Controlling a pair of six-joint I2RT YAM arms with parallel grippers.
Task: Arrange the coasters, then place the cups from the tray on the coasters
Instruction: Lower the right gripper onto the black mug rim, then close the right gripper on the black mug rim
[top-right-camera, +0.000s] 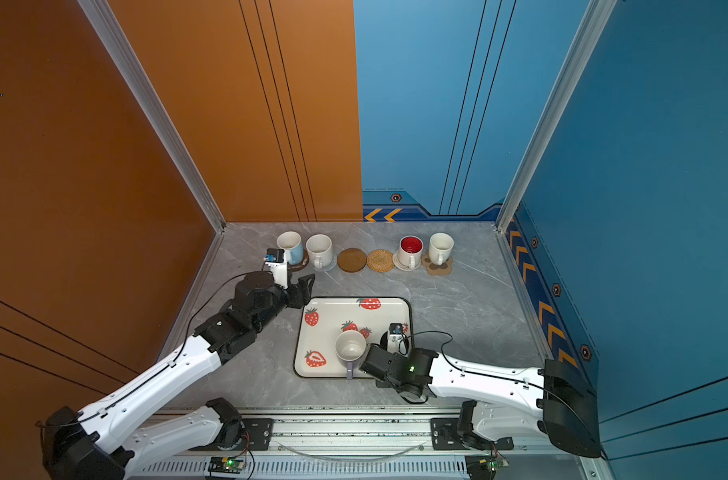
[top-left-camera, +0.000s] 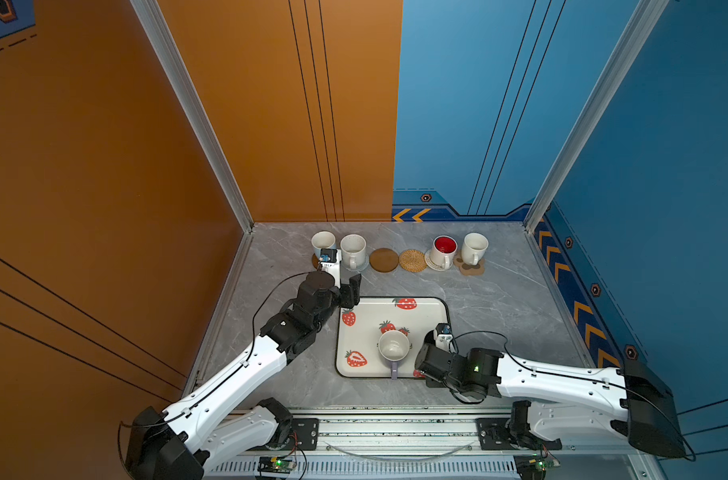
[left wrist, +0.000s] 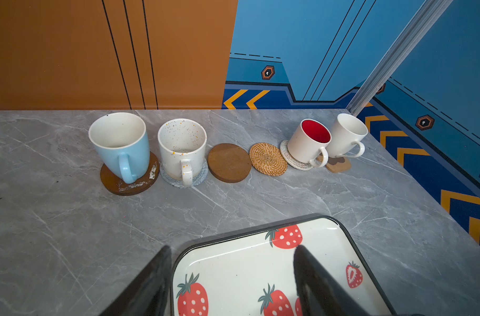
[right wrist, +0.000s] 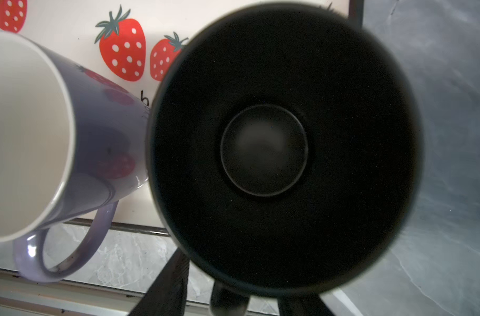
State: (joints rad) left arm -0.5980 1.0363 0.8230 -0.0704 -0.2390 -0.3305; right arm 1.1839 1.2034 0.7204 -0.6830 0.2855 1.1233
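Note:
Six coasters line the back of the table. Four carry cups: light blue (left wrist: 121, 153), speckled white (left wrist: 181, 147), white with red inside (left wrist: 310, 145) and cream white (left wrist: 347, 135). A brown disc coaster (top-left-camera: 383, 260) and a rattan coaster (top-left-camera: 413, 260) between them are bare. On the strawberry tray (top-left-camera: 370, 316) stand a lavender cup (top-left-camera: 393, 347) and a black cup (right wrist: 263, 150). My right gripper (right wrist: 233, 287) is open, its fingers on either side of the black cup's handle with a gap showing. My left gripper (left wrist: 233, 249) hangs open and empty over the tray's far left corner.
Orange and blue walls close in the grey marble table (top-left-camera: 499, 307) on three sides. A metal rail (top-left-camera: 395, 428) runs along the front edge. The lavender cup's handle points toward that front edge, close beside the black cup.

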